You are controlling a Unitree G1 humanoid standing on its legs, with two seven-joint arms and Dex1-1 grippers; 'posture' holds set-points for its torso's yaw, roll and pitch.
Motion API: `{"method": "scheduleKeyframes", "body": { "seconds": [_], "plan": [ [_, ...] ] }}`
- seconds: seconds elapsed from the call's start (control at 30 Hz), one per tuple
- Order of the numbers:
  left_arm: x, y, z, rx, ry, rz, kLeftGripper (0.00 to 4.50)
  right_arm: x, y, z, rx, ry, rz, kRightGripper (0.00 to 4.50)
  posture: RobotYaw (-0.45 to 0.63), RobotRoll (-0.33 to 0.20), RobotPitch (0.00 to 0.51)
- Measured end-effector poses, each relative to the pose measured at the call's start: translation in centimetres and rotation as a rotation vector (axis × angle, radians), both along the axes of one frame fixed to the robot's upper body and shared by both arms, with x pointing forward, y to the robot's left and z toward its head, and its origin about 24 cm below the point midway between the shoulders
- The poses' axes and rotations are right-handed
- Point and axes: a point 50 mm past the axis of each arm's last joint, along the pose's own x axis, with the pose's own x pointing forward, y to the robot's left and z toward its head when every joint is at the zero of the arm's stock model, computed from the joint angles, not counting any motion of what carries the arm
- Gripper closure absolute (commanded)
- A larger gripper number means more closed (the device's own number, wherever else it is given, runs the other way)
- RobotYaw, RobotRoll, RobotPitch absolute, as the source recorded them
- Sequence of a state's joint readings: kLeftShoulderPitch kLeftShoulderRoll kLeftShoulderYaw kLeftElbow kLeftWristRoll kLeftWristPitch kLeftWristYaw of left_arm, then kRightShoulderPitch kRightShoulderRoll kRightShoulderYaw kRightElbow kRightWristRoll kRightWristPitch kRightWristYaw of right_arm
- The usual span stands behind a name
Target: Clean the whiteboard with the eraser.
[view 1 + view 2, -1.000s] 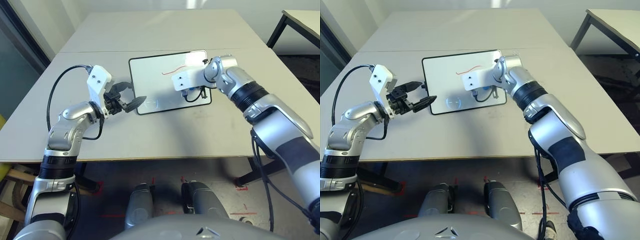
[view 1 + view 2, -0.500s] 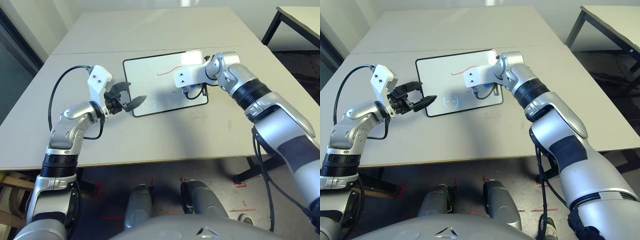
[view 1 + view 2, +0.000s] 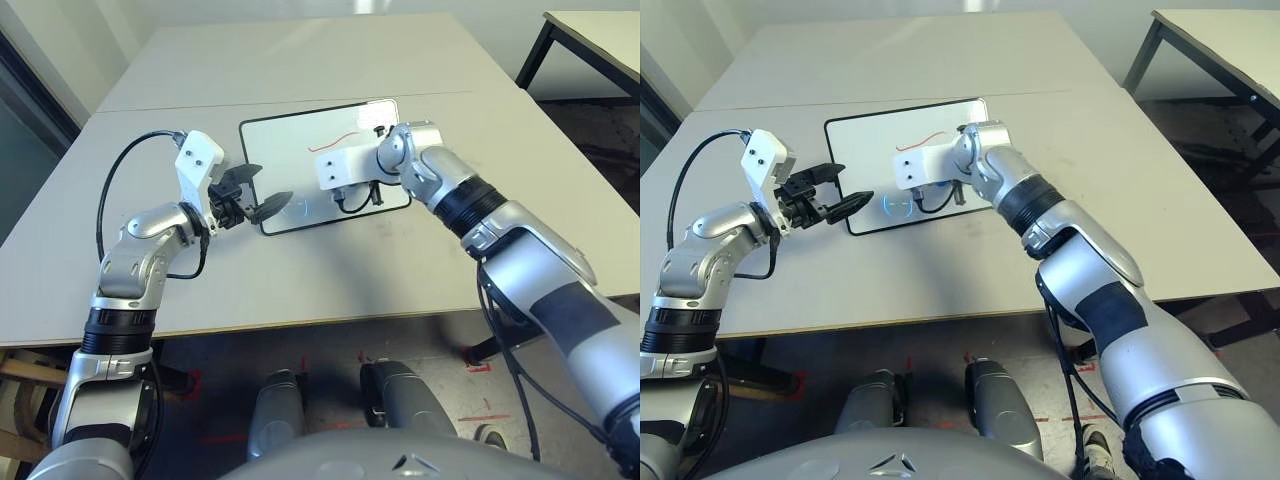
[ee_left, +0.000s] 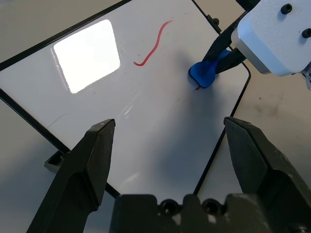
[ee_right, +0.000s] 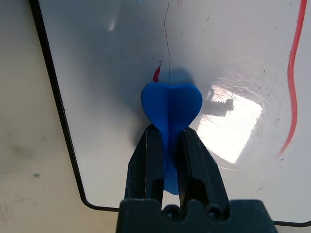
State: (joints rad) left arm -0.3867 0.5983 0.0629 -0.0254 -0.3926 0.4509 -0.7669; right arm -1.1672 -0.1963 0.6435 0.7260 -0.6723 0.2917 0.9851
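Toward 9 o'clock, across the whiteboard (image 3: 300, 150), the right gripper (image 5: 167, 133) has moved since half a second ago, carrying the blue eraser (image 5: 171, 104). Its fingers are closed on the eraser's narrow middle, with the wide end sticking out past the tips. As the head sees it, the eraser is over the board's 4 o'clock part; whether it touches the surface I cannot tell. A short red mark (image 5: 156, 74) lies just beside it, and a longer red squiggle (image 3: 333, 142) lies near 12 o'clock. Left gripper (image 3: 275, 184), fingers wide apart and empty, hangs at the board's 8 to 9 o'clock edge. The board lies on the table (image 3: 270, 280).
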Motion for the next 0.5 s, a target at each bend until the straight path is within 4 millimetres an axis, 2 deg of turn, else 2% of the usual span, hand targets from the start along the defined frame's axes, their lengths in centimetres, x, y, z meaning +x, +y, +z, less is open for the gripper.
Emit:
{"method": "scheduleKeyframes", "body": {
  "seconds": [0.5],
  "plan": [
    [-0.02,-0.02,0.03,0.001,0.000,-0.001,0.00,-0.32,1.04,-0.22,0.014,0.000,0.020,4.33,-0.04,0.000,0.059]
  ]
}}
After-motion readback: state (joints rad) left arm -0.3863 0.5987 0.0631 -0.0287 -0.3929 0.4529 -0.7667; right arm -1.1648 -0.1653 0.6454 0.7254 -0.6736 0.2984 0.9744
